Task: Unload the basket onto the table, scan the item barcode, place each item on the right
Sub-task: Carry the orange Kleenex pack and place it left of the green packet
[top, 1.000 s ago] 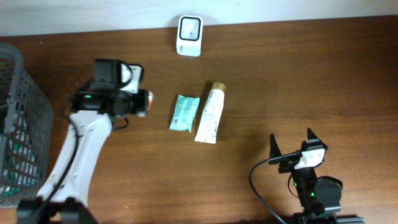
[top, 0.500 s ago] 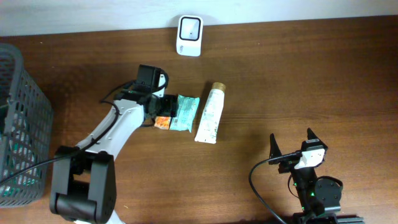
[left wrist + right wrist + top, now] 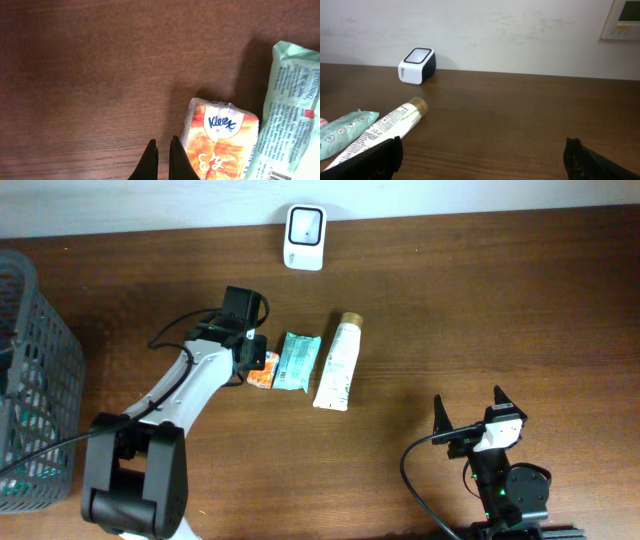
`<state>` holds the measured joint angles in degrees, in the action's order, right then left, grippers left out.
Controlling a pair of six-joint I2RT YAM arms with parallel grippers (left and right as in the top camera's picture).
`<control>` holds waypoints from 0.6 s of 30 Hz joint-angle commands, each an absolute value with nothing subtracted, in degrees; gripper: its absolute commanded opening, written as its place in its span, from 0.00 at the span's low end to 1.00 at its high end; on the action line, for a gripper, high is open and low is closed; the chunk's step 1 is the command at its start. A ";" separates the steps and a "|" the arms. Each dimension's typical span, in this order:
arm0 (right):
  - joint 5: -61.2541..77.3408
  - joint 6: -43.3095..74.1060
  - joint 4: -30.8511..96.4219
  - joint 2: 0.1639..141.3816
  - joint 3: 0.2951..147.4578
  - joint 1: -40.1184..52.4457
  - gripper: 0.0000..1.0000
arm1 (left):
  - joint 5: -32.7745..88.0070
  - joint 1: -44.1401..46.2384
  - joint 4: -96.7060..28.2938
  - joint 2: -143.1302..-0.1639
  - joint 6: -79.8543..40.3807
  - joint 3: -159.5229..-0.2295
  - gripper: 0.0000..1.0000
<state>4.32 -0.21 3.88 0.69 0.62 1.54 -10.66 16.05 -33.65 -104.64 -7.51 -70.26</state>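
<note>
Left gripper is down low over the surface, jaws pinched together with nothing between them. It sits just off the left edge of the orange tissue pack, very close, though I can't tell from the wrist view whether the tips actually touch the wrapper. So no grasp here: the pack lies flat on the wood, logo side up, its right edge against the green packet. Just right of that lies the white tube, cap pointing to the far side.

The scanner stands at the far edge of the surface, well apart from all three items, and nothing is in front of it. The wire basket sits at the far left. The right gripper is parked near the front right, jaws spread wide, holding nothing.

My read is that the pack has just been put down beside the green packet. The tissue pack looks like the item in play, since that's where the arm is working.

For the next move, the jaws need to stay shut and push the pack right, against the green packet pressed up beside it. No barcode shows on the pack's upper face, so it is probably underneath.
</note>
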 commanded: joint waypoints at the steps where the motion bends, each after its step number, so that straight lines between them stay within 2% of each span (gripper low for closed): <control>1: 4.23 -0.19 4.14 0.36 0.32 1.87 0.98 | -8.62 15.99 -34.59 -108.12 -8.36 -70.00 0.00; 8: 4.23 -0.19 4.14 0.36 0.32 1.87 0.98 | 5.89 16.86 -35.51 -109.03 -8.60 -70.00 0.00; 18: 4.23 -0.19 4.12 0.36 0.32 1.87 0.98 | 18.37 17.26 -36.93 -109.03 -14.48 -70.00 0.00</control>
